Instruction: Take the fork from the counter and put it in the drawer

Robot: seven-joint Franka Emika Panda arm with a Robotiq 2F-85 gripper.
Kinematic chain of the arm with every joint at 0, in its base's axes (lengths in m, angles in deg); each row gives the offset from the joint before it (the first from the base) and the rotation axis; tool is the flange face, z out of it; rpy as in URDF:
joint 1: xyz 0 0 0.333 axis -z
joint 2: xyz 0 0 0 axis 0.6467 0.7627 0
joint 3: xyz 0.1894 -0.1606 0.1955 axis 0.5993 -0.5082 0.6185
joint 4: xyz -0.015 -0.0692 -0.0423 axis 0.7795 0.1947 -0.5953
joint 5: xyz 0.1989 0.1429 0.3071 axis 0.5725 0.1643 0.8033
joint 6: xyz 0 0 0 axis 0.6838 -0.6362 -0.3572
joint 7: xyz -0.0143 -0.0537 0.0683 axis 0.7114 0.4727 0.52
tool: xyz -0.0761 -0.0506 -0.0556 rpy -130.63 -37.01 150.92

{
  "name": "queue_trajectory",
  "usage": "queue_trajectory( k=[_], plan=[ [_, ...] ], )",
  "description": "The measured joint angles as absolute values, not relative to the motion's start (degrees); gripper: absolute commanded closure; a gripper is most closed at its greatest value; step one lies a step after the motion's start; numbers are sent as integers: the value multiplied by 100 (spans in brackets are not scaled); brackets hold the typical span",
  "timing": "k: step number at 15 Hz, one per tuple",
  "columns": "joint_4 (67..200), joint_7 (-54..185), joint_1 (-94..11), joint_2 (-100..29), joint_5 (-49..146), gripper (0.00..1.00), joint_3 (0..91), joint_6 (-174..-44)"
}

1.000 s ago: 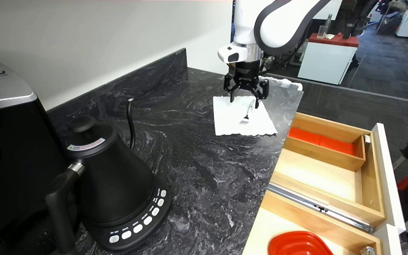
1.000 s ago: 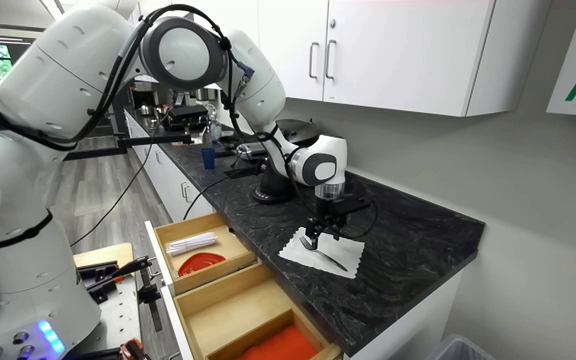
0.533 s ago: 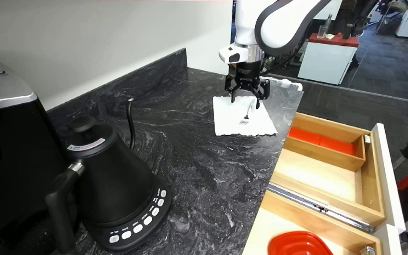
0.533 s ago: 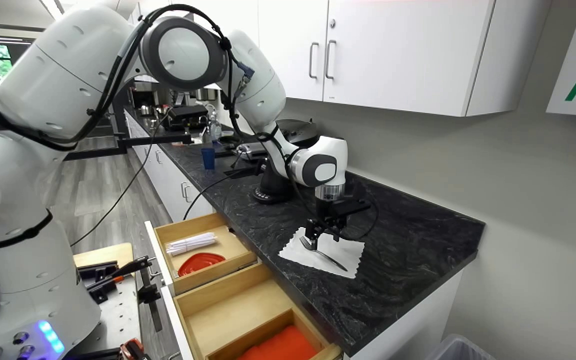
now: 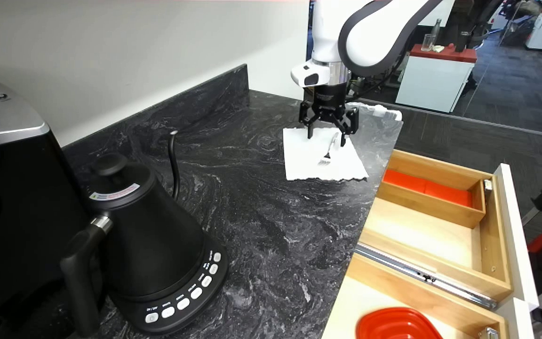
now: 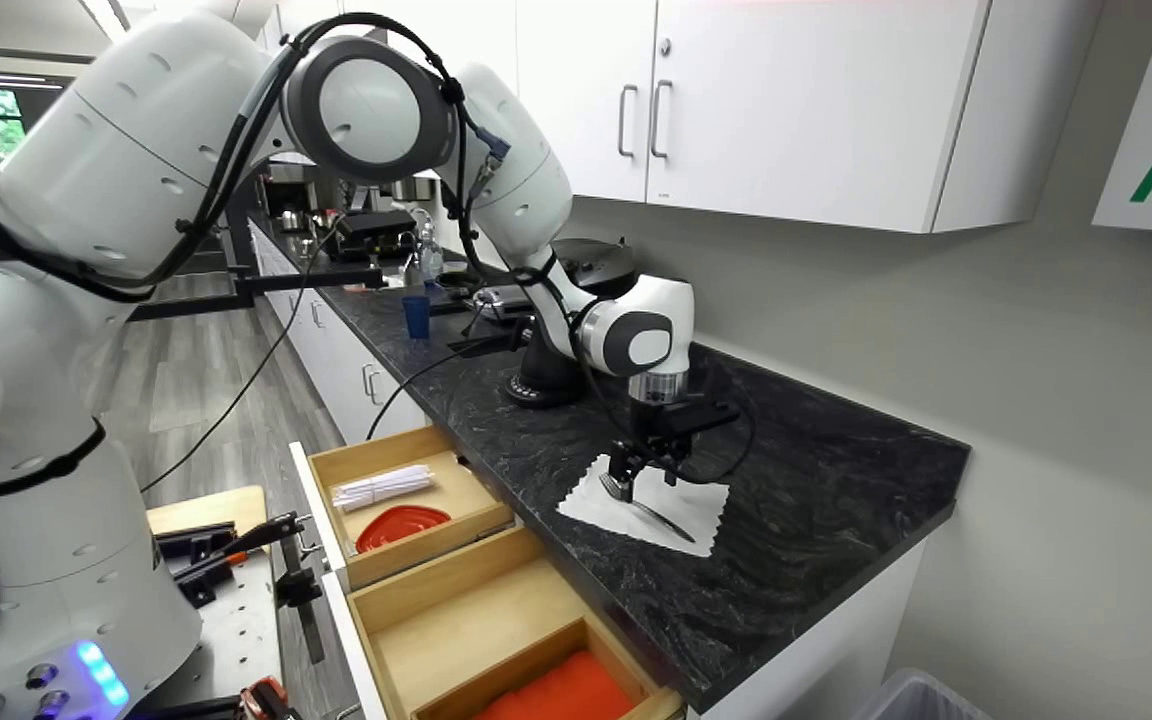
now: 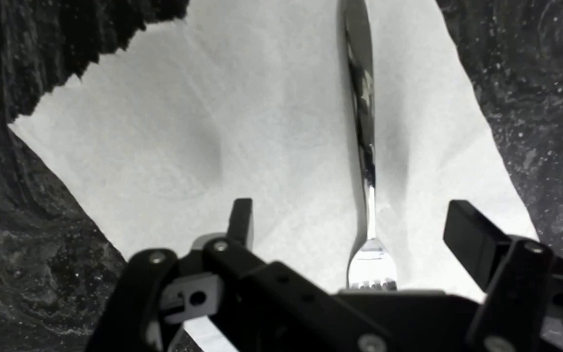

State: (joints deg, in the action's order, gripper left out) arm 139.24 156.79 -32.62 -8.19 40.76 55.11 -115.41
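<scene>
The silver fork (image 7: pixel 359 93) lies on a white paper napkin (image 7: pixel 281 112) on the dark marbled counter (image 5: pixel 252 202). The fork also shows in both exterior views (image 5: pixel 328 151) (image 6: pixel 664 519). My gripper (image 7: pixel 352 217) is open and points down over the napkin. Its fingers (image 7: pixel 474 239) stand apart on either side of the fork's neck, not touching it. The tine tips are hidden behind the gripper body in the wrist view. How high the fingertips are above the napkin is hard to tell. The open wooden drawer (image 5: pixel 421 228) is beside the counter edge, with an orange-red lined compartment (image 5: pixel 426 188).
A second open drawer (image 6: pixel 476 525) holds a red dish (image 6: pixel 402 526) and a white bundle (image 6: pixel 383 487). A black kettle (image 5: pixel 153 235) stands on the counter. White wall cabinets (image 6: pixel 796 110) hang above, and a low backsplash (image 5: pixel 158 117) runs along the wall.
My gripper has come down slightly over the napkin and stays open. The fork, napkin and drawers have not moved.
</scene>
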Motion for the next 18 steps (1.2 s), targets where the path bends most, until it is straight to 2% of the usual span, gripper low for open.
queue_trajectory(
  k=[18],
  plan=[
    [14232,16209,-3013,-983,4080,0,5498,-11629]
  ],
)
